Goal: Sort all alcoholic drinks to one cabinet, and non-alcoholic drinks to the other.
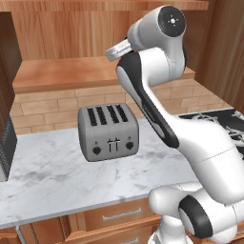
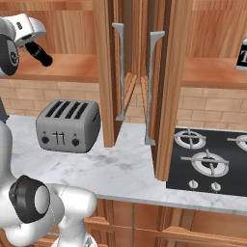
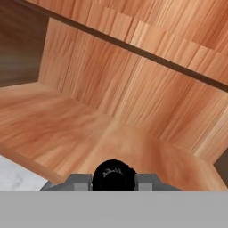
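Black bottle (image 3: 113, 174) between claw (image 3: 113, 181) fingers

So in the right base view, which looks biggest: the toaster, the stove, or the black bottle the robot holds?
1. Stove, largest, though cut off at the edge.
2. Toaster.
3. Black bottle, smallest; it sits near the shelf, partly hidden by the arm, so its true size is unsure.

White arm (image 1: 157, 95) raised high, gripper (image 3: 113, 180) clamped on something small, black

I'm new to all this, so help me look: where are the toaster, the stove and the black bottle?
toaster (image 1: 108, 133): left base view, front face.
stove (image 2: 205, 161): right base view, burner grate.
black bottle (image 3: 113, 174): hand view, round top.
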